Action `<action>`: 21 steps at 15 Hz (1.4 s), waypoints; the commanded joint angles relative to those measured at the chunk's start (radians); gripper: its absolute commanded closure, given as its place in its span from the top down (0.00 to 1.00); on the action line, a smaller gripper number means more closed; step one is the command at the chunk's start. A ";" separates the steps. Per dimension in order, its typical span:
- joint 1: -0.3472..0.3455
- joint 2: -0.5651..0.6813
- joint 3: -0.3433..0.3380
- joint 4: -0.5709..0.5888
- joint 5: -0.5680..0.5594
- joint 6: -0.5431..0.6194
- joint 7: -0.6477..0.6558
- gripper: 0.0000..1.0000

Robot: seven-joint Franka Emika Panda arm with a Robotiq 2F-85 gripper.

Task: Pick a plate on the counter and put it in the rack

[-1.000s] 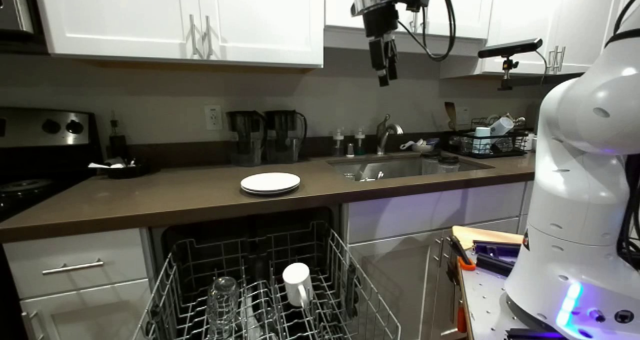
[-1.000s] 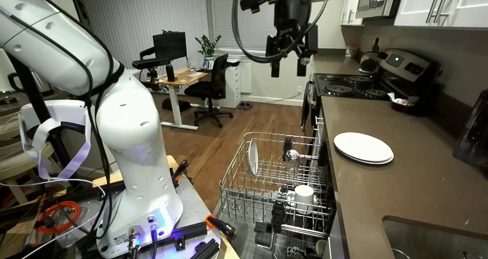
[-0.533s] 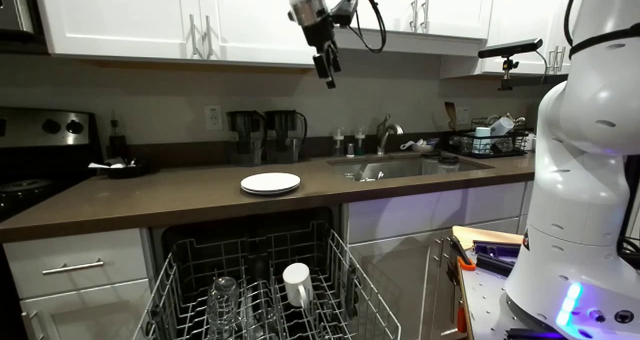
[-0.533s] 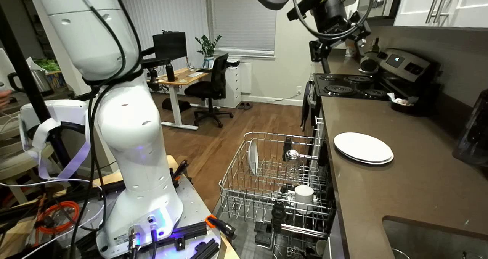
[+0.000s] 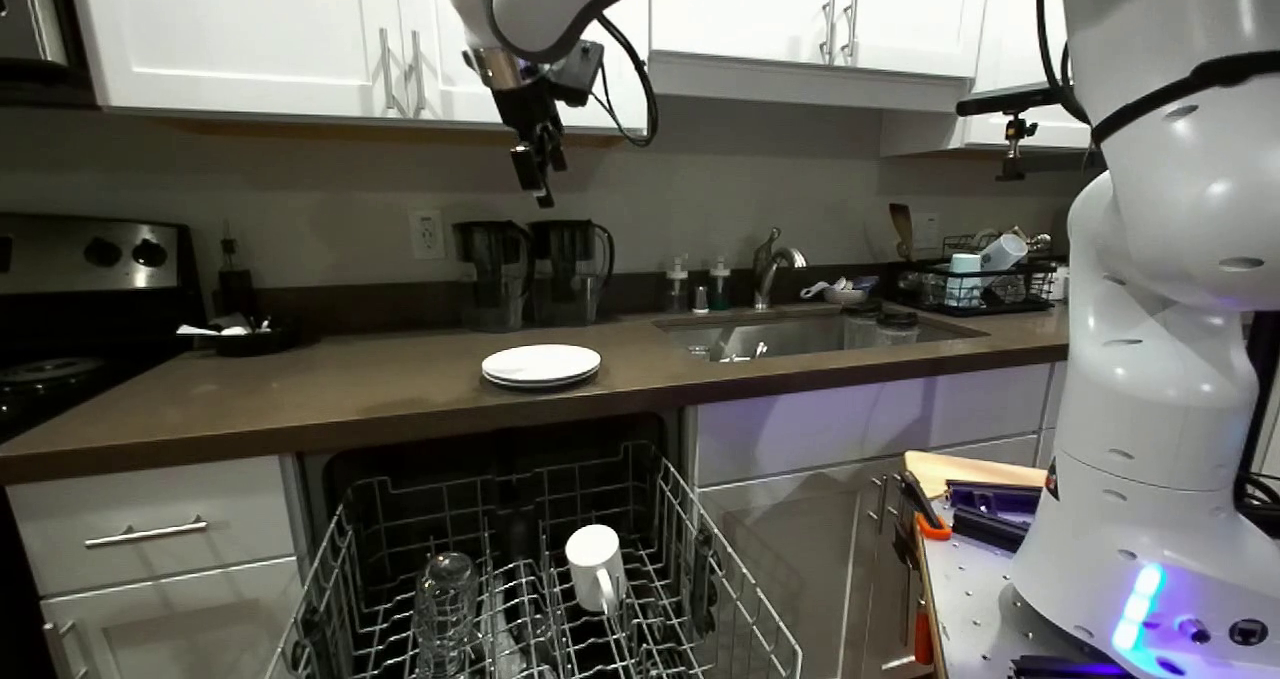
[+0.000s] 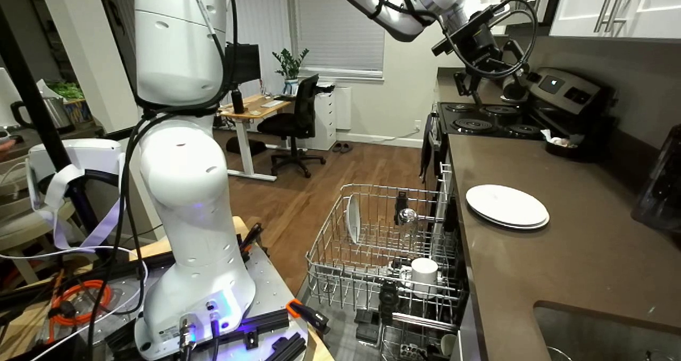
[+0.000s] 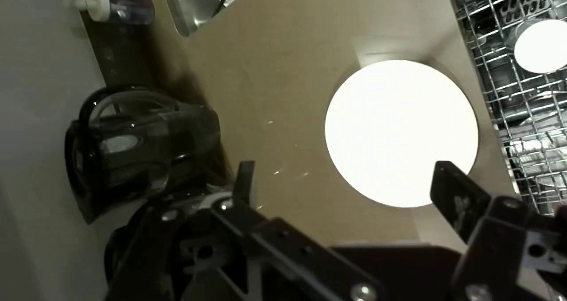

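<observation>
Two white plates (image 5: 541, 363) lie flat, stacked, near the front edge of the brown counter (image 5: 330, 389). They show in an exterior view (image 6: 505, 207) and fill the middle right of the wrist view (image 7: 398, 128). My gripper (image 5: 535, 185) hangs tilted, well above the counter, over the plates and pitchers. In the wrist view the gripper (image 7: 345, 170) is wide open and empty; one finger overlaps the plate's edge in the picture but is apart from it. The wire rack (image 5: 735, 563) is pulled out below the counter; it also shows in an exterior view (image 6: 372, 272).
The rack holds a white cup (image 5: 594, 567), a glass (image 5: 445, 599) and an upright white plate (image 6: 353, 219). Dark pitchers (image 5: 490, 274) stand behind the plates, close to the gripper in the wrist view (image 7: 146, 146). White cabinets (image 5: 540, 39) hang above. A sink (image 5: 800, 337) lies beside.
My gripper has swung from over the sink side to above the plates, tilting and coming a little lower. The plates, rack and cup have not moved.
</observation>
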 commanded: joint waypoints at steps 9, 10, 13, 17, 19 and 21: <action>0.035 0.124 -0.020 0.001 -0.026 0.112 0.086 1.00; 0.044 0.152 -0.028 0.001 -0.047 0.128 0.121 1.00; 0.067 0.233 -0.054 0.014 -0.097 0.159 0.207 1.00; 0.093 0.326 -0.082 0.047 -0.137 0.132 0.306 1.00; 0.103 0.360 -0.091 0.066 -0.139 0.123 0.344 1.00; 0.114 0.392 -0.103 0.089 -0.148 0.124 0.384 1.00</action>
